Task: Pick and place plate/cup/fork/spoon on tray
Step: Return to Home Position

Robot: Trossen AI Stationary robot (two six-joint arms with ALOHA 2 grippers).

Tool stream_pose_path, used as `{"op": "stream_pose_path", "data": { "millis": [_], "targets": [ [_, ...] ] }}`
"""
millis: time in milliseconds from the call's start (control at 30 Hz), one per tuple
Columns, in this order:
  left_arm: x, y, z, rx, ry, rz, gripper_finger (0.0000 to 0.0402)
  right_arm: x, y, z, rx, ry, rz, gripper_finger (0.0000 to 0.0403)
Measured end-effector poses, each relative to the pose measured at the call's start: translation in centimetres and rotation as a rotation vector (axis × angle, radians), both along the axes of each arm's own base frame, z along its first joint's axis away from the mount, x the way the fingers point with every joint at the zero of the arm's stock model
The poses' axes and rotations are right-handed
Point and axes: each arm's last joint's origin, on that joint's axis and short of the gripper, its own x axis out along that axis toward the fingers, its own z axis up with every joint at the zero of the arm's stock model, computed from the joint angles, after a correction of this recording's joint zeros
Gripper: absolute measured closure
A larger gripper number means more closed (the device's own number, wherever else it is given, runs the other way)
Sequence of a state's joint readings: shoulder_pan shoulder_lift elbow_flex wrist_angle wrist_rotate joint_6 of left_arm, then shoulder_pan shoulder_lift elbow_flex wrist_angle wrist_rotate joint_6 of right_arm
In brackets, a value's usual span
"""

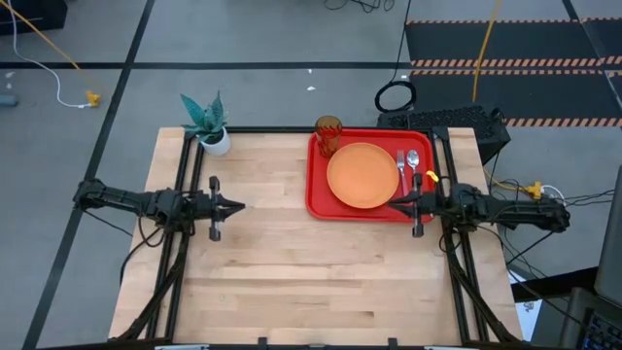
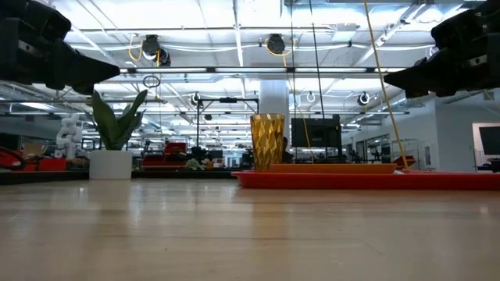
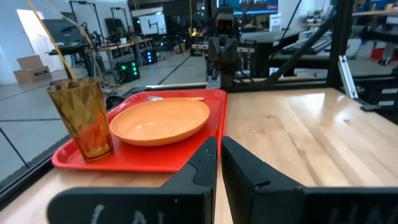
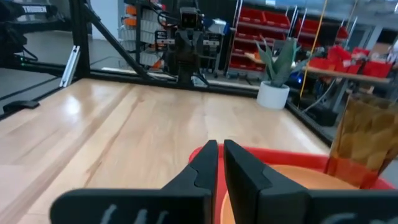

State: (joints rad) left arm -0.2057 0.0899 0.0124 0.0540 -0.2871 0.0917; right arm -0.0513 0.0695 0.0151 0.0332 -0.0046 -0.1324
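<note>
**A:** All four pieces sit on the tray (image 1: pixel 315 190): plate (image 1: pixel 362 175) in the middle, cup (image 1: pixel 328 131) in a corner, fork (image 1: pixel 400 163) and spoon (image 1: pixel 414 160) side by side.

**B:** Both hands are empty! The left gripper (image 1: pixel 236 206) is pinched narrow over bare table. The right gripper (image 1: pixel 394 204) is just as narrow, with its tips over the tray's edge.

**A:** Looks like the homing step. The right arm must pull clear without clipping that plate.

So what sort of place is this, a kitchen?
Probably a robotics lab or workshop, not a kitchen: shelves of red bins, striped floor mats, and loose cables on the floor.
</note>
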Motion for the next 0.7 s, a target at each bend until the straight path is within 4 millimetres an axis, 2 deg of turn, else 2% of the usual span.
{"op": "stream_pose_path", "data": {
  "millis": [233,700],
  "targets": [
    [-0.04,-0.01,0.04,-0.001,-0.005,-0.002,0.0376,-0.44,0.02,0.53,-0.059,-0.066,0.001,0.0385],
    [-0.31,0.33,0.40,0.072,-0.043,0.022,0.0376,-0.37,0.01,0.49,-0.067,-0.058,-0.002,0.0385]
  ]
}}
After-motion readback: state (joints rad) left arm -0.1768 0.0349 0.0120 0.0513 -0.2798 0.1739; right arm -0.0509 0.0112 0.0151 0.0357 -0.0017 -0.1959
